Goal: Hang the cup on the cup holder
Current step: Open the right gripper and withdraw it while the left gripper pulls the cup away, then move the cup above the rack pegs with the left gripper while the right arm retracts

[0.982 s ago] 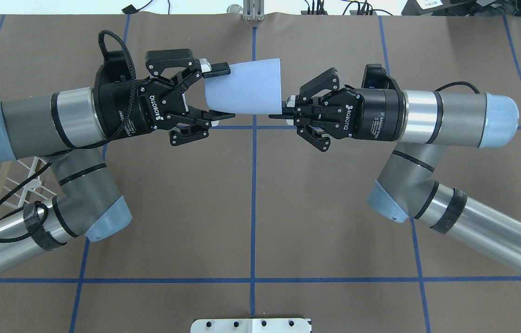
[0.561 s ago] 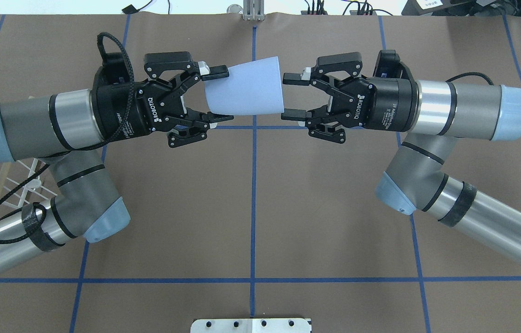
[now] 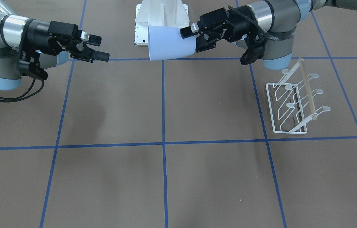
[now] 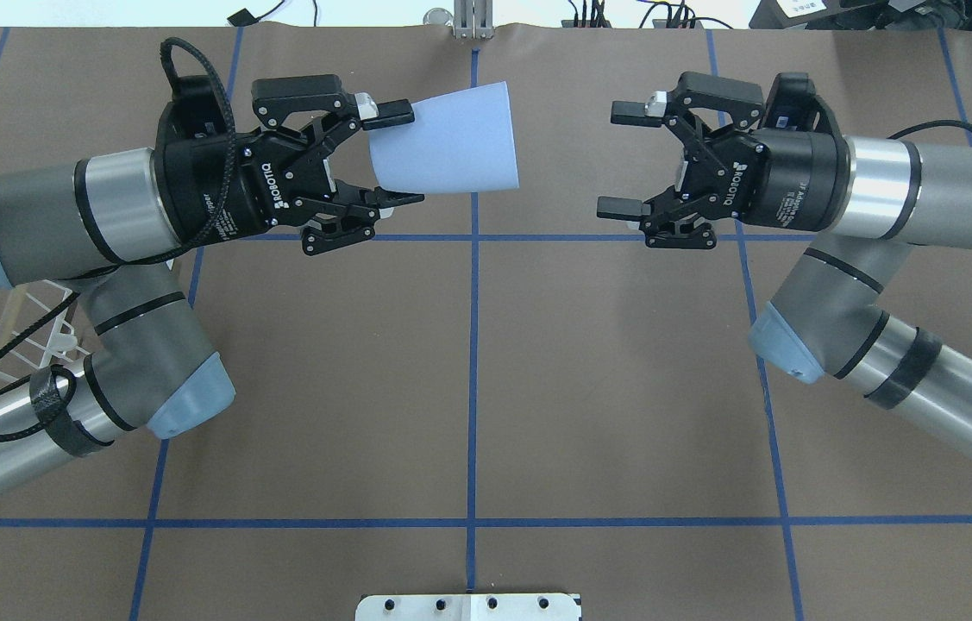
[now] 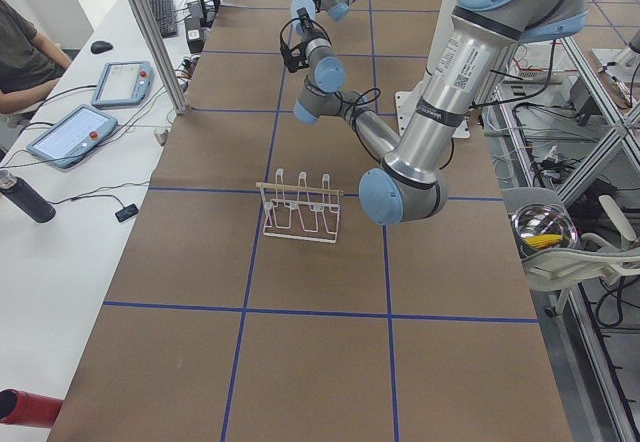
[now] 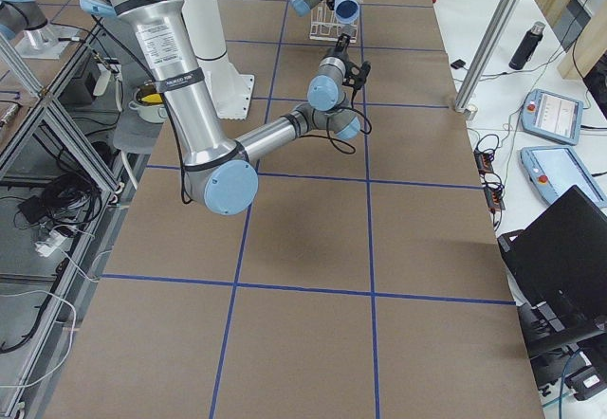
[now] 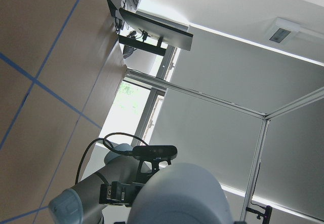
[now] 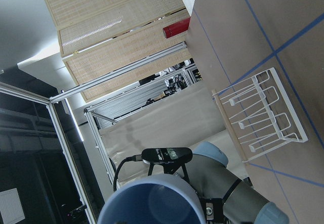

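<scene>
Gripping the narrow base of the plain pale blue tapered plastic cup (image 4: 451, 142), the left gripper (image 4: 399, 155) has its two black fingers closed against opposite sides of the cup's wall. The cup is held in the air, lying on its side above the brown paper-covered table with blue tape grid lines (image 4: 322, 388). Its wider rim points across toward the right gripper (image 4: 617, 159).

That right gripper faces the cup's mouth with its fingers spread wide and nothing between them, and a clear gap separates it from the rim. In the right wrist view the cup's open mouth looks back at the camera from the bottom of the frame.

White lettering on each black gripper body reads "ROBOTIQ". Smaller white print runs along the black collar behind each body, but it is too fine to read with certainty.

The white wire cup holder with round-tipped prongs (image 3: 290, 104) stands on the table at the robot's left side, near the left arm's elbow and well apart from the cup. A light wooden rod (image 3: 308, 91) lies along its top. None of its prongs carries anything. In the overhead view the left arm hides most of the rack.
</scene>
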Available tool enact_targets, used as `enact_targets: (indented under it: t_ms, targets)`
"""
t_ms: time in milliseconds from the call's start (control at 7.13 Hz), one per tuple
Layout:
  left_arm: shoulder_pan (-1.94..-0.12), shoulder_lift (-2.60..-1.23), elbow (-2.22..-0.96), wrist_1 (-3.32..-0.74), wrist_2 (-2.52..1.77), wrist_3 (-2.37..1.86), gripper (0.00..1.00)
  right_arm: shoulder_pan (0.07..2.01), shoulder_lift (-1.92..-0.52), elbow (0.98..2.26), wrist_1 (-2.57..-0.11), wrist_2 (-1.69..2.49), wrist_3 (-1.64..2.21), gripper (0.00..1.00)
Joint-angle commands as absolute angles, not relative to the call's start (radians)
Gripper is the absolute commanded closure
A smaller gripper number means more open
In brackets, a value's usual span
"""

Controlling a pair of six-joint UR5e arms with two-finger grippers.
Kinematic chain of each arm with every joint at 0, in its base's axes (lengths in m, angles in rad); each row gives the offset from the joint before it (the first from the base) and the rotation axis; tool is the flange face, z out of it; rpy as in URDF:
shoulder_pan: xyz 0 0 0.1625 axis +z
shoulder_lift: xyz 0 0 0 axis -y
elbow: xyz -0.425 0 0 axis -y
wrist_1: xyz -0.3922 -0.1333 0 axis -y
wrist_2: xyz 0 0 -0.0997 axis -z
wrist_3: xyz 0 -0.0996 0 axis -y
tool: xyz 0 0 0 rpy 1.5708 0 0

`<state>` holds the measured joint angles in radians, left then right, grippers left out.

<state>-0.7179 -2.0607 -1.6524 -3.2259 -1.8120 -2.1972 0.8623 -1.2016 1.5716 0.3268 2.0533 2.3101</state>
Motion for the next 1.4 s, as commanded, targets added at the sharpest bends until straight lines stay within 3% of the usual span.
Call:
enact_targets:
  t_ms: [0, 701, 1262]
  targets:
    - [-0.811, -1.969, -1.652, -3.141, -1.885, -1.971, 1.0, 0.919, -1.285, 1.534, 0.304, 2.111, 1.996, 0.0]
    - [-1.2, -1.893, -1.663, -2.577, -2.291, -1.263, 1.0, 1.158, -1.409, 1.509, -0.108, 2.319, 1.274, 0.0]
    - [-1.249, -1.821, -1.78, -2.149, -2.277, -0.748, 1.0, 1.31, -1.457, 1.52, -0.581, 2.35, 0.613, 0.0]
